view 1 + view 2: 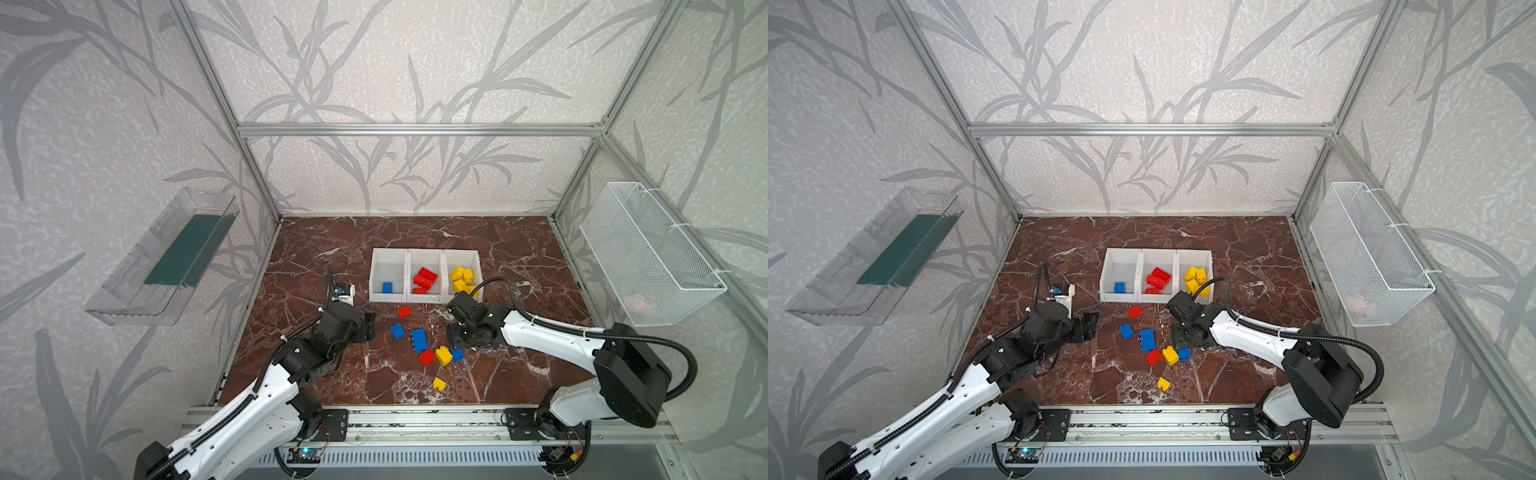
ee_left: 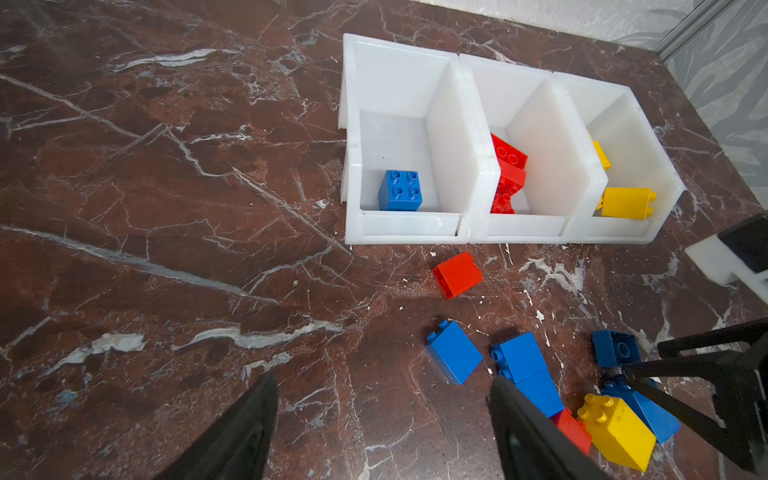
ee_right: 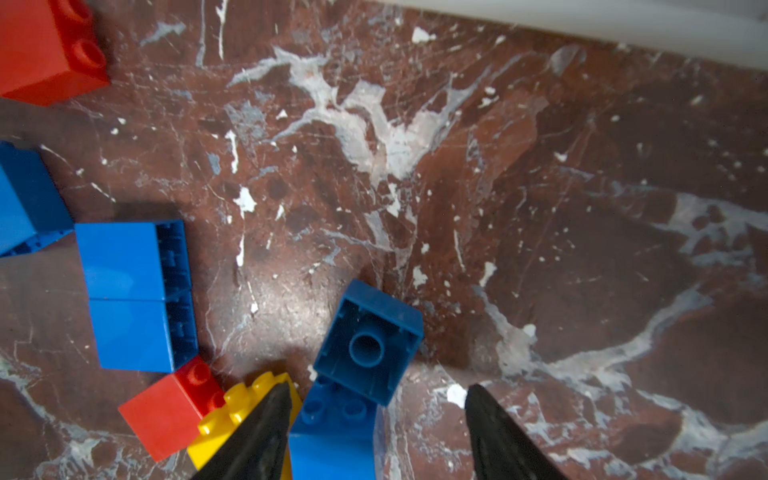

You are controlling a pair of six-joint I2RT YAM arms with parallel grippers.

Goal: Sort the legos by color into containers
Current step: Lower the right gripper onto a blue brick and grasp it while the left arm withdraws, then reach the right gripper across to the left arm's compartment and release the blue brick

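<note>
Three joined white containers [image 1: 388, 297] [image 2: 465, 66] stand mid-table: one blue lego [image 1: 387, 287] in the left bin, red legos [image 1: 426, 277] in the middle, yellow legos [image 1: 462, 276] in the right. Loose legos lie in front: a red one [image 1: 404, 311], a blue one [image 1: 397, 331], two blue ones side by side, then a red [image 1: 427, 357], yellow [image 1: 443, 355] and blue [image 1: 457, 355] cluster, and a lone yellow one [image 1: 439, 384]. My left gripper [image 2: 384, 415] [image 1: 368, 328] is open over bare marble. My right gripper [image 3: 378, 390] is open, straddling a blue lego [image 3: 336, 432] beside an upturned blue lego [image 3: 370, 340].
A clear tray with green liner [image 1: 166, 262] hangs on the left wall and a white wire basket [image 1: 648, 253] on the right wall. Aluminium frame posts bound the marble table, with a metal rail [image 1: 415, 419] along its front edge.
</note>
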